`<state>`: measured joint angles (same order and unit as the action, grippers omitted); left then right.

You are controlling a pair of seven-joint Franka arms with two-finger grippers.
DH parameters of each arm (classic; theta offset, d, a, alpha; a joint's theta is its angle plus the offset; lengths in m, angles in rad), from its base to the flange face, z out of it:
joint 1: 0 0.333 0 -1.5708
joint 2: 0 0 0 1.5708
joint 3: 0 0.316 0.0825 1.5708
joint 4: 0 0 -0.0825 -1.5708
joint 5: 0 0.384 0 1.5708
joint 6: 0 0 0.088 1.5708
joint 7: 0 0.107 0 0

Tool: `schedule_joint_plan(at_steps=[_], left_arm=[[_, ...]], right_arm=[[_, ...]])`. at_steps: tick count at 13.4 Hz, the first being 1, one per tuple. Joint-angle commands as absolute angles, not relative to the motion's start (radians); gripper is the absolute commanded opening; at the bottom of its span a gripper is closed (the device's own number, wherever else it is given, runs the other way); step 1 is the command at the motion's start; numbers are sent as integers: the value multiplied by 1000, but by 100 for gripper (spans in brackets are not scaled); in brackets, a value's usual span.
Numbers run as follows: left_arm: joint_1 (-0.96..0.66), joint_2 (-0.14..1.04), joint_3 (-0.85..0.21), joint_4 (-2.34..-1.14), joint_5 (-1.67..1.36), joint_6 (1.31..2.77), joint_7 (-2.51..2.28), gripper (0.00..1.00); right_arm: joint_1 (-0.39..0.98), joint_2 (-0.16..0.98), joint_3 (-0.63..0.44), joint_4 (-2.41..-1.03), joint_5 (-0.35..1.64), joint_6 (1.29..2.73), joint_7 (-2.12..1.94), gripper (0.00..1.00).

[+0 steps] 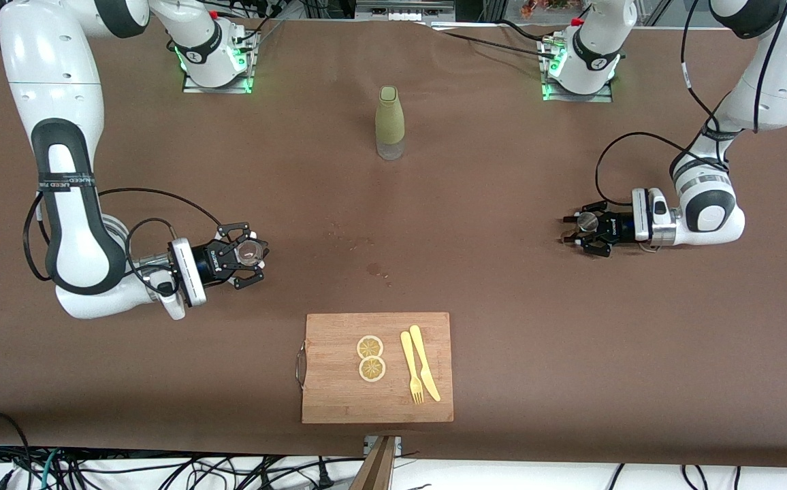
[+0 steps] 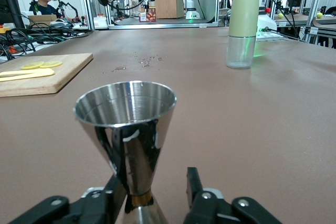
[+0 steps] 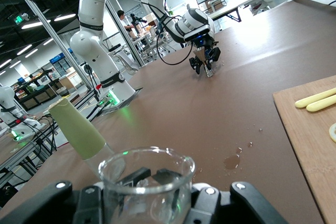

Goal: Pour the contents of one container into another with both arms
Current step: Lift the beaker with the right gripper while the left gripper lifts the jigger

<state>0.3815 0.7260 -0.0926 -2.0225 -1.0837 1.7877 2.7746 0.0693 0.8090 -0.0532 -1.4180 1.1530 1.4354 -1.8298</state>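
My right gripper point(image 1: 257, 257) is shut on a clear glass beaker point(image 1: 250, 250), held upright well above the table toward the right arm's end. Its fingers point(image 3: 139, 174) show through the beaker's point(image 3: 147, 182) glass. My left gripper point(image 1: 570, 229) is low at the left arm's end of the table, its jaws around the narrow waist of an upright steel jigger point(image 1: 589, 220). In the left wrist view one finger point(image 2: 116, 184) touches the jigger point(image 2: 126, 114), and the other finger point(image 2: 192, 179) stands apart from it with a gap, so the left gripper point(image 2: 155, 182) is open.
A bottle point(image 1: 389, 124) with a green sleeve and clear base stands between the two arm bases. A wooden cutting board point(image 1: 339, 388) carries two lemon slices point(image 1: 370, 358), a yellow fork and a knife point(image 1: 424, 371). A wet spot point(image 1: 373, 269) and droplets mark the brown tabletop mid-table.
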Motion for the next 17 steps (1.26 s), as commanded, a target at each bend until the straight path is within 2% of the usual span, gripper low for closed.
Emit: schedule_joint_plan(at_steps=[1,2,3,5,17], left_arm=[[391,707,-89,-2048,-1077,1769,2954,33],[393,706,-87,-2048,-1077,1766,2954,32],[393,704,-87,-2048,-1077,1758,2956,14],[394,703,-87,-2048,-1077,1756,2957,0],[410,693,-83,-2048,-1077,1707,2951,0]], right_arm=[[72,801,-49,-1411,1158,1434,-1810,7],[72,799,-48,-1411,1158,1433,-1810,7],[75,792,-48,-1411,1157,1433,-1810,7],[75,792,-48,-1411,1157,1431,-1796,6],[75,790,-46,-1410,1155,1420,-1747,6]])
